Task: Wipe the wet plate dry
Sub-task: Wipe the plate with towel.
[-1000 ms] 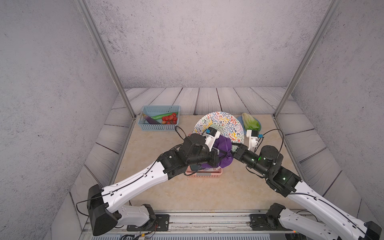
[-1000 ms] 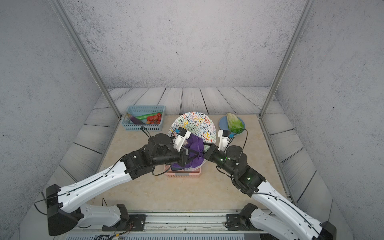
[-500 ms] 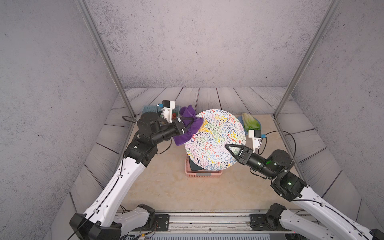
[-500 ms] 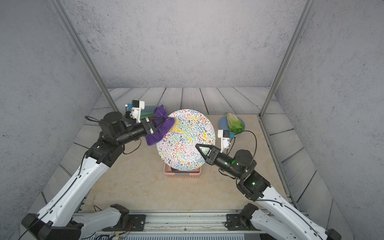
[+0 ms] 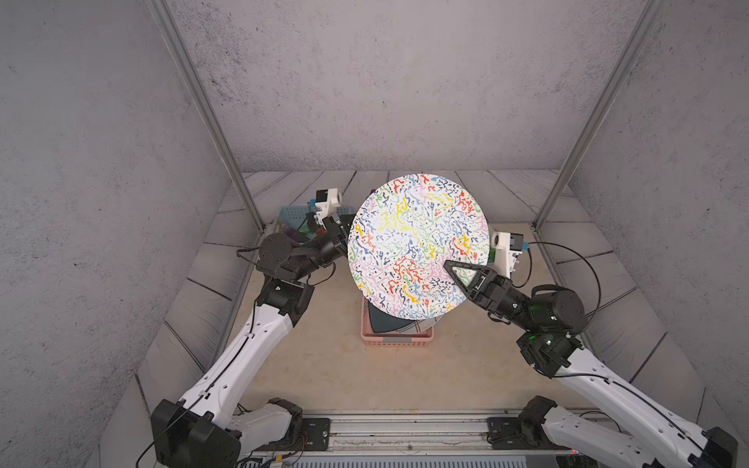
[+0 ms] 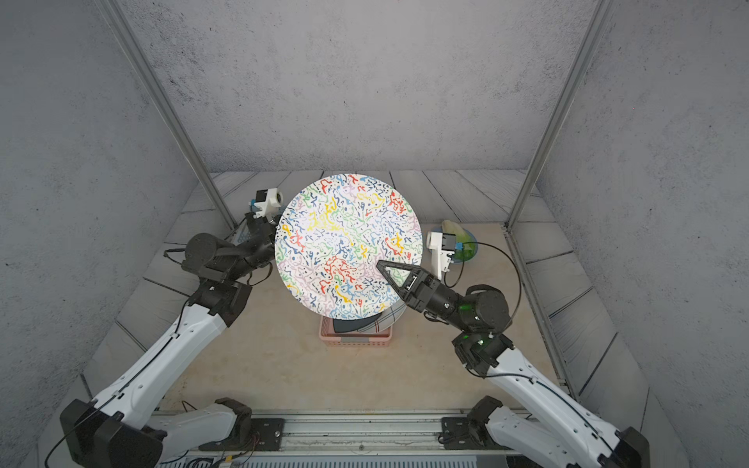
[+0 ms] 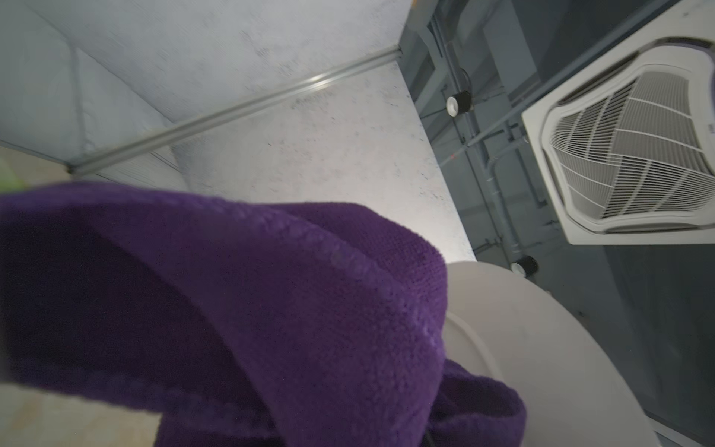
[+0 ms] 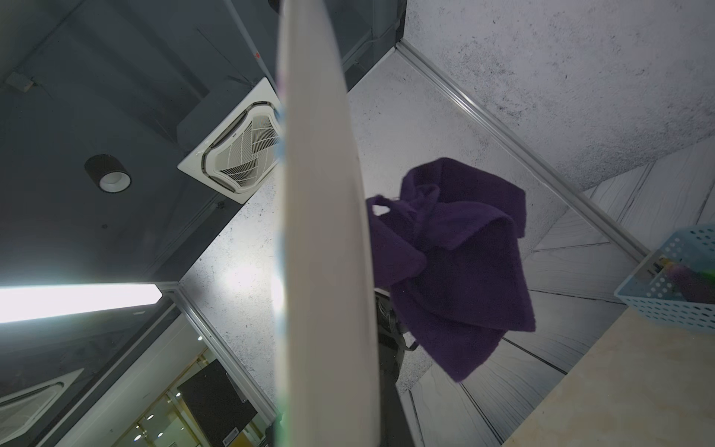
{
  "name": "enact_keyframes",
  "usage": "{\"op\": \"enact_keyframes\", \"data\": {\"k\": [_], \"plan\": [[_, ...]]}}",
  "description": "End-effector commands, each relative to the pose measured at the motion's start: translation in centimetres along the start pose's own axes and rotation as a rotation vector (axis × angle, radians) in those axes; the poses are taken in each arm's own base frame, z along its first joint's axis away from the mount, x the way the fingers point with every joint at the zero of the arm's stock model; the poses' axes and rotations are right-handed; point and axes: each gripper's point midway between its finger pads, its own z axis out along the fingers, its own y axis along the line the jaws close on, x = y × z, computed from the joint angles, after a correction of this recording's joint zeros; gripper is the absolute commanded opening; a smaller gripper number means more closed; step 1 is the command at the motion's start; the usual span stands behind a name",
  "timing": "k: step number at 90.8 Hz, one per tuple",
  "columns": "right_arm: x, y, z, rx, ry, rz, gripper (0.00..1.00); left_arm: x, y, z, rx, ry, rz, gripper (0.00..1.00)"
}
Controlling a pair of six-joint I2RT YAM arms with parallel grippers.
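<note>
The plate (image 5: 417,247) (image 6: 348,247), white with colourful squiggles, is held up in the air and faces the camera in both top views. My right gripper (image 5: 448,265) (image 6: 381,265) is shut on its lower right rim, with one finger across the patterned face. The left arm reaches behind the plate's left edge, so its gripper is hidden there. In the right wrist view the plate (image 8: 321,232) stands edge-on, with a purple cloth (image 8: 464,271) bunched against its plain back. In the left wrist view the cloth (image 7: 271,329) covers my left jaws, beside the plate's pale underside (image 7: 541,348).
A pink basket (image 5: 395,338) holding a dark plate and a light one stands on the table under the raised plate. A blue basket (image 5: 292,214) (image 8: 673,278) of vegetables sits behind the left arm. A blue dish with lettuce (image 6: 462,243) lies at the back right. Metal posts flank the table.
The plate has risen from just above the pink basket and turned its face toward the camera. The cloth has gone from the plate's front to its left edge, then behind it.
</note>
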Motion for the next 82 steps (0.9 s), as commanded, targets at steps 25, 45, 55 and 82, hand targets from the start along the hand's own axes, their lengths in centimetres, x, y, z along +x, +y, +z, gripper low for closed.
{"op": "enact_keyframes", "data": {"k": [25,45,55,82], "plan": [[-6.1,5.5,2.4,-0.342,-0.179,-0.026,0.00,7.8,-8.8,2.3,0.344,0.060,-0.058,0.00],[-10.5,4.8,1.4,-0.345,-0.276,-0.015,0.00,4.1,-11.1,0.2,0.354,-0.066,0.010,0.00],[-7.1,4.5,1.8,-0.346,-0.139,-0.014,0.00,1.8,-11.5,1.0,0.365,-0.089,0.001,0.00],[-6.4,3.8,4.3,-0.363,-0.165,0.035,0.00,5.5,-9.5,5.1,0.370,0.033,-0.065,0.00]]}}
